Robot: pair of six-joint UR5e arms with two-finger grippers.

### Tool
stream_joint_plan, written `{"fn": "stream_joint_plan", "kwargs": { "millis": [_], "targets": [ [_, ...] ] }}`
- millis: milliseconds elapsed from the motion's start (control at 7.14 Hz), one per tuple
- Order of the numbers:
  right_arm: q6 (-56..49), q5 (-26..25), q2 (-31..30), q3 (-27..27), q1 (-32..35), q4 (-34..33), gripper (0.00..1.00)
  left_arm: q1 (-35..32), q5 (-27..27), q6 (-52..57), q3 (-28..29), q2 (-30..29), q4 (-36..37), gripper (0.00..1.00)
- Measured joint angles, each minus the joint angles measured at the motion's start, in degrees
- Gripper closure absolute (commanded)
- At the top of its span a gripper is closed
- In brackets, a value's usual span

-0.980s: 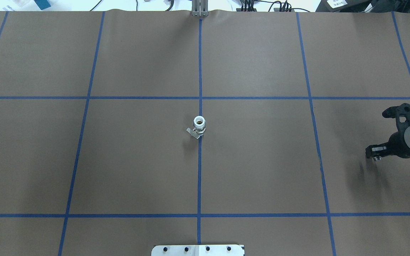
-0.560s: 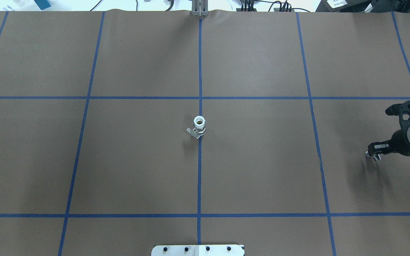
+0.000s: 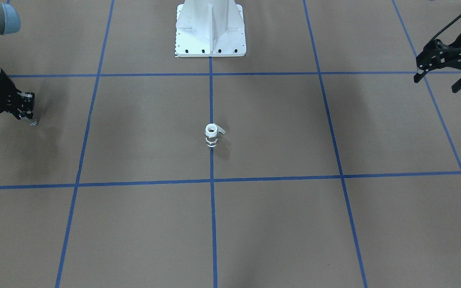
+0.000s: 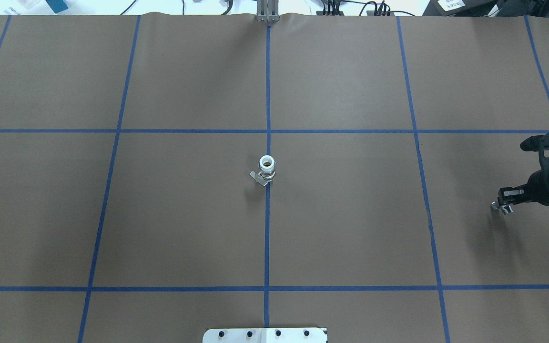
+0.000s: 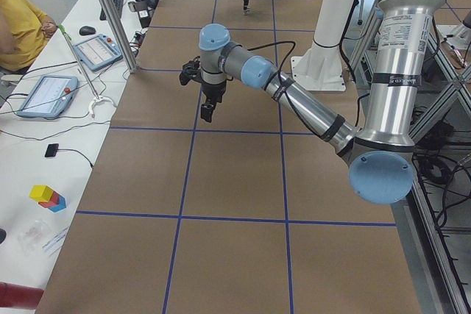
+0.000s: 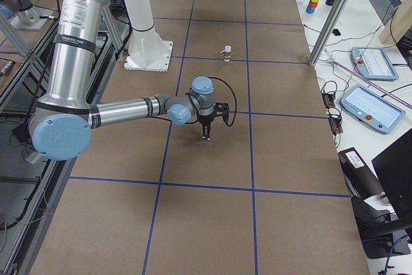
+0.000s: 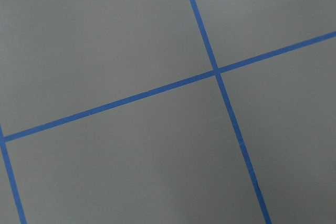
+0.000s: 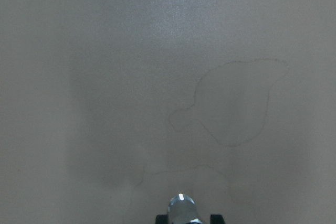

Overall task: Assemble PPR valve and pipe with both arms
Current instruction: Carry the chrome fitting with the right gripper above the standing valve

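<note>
The white PPR valve (image 4: 267,170) stands upright on the centre blue line, open end up and grey lever to its side; it also shows as the PPR valve (image 3: 211,136) in the front view. My right gripper (image 4: 505,204) hovers near the table's right edge, shut on the small silver pipe (image 4: 500,207). The wrist view shows the pipe (image 8: 181,207) pointing down between the black fingertips. My left gripper (image 3: 438,82) hangs open and empty over the table's left side, far from the valve.
Brown paper with a blue tape grid (image 4: 268,130) covers the table. The white robot pedestal (image 3: 210,28) stands at the robot's edge. A person in yellow (image 5: 22,27) sits at a side desk with tablets.
My right gripper has drifted a little further right, away from the valve, and has just closed on the pipe. The valve and left arm have not moved.
</note>
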Motion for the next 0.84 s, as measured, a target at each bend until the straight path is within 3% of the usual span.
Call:
{"fn": "stream_joint_plan", "kwargs": {
  "millis": [420, 560, 840],
  "targets": [
    [0.45, 5.61, 3.22, 1.81, 3.34, -1.62, 1.00, -0.68, -0.38, 4.98, 0.45, 1.05, 0.59, 0.00],
    [0.86, 6.62, 6.90, 2.30, 4.18, -5.07, 1.00, -2.08, -0.30, 9.71, 1.44, 2.36, 0.74, 0.00],
    [2.25, 7.16, 17.54, 4.96, 4.73, -19.80, 1.00, -8.12, -0.19, 20.92, 5.26, 4.96, 0.72, 0.00]
  ]
}}
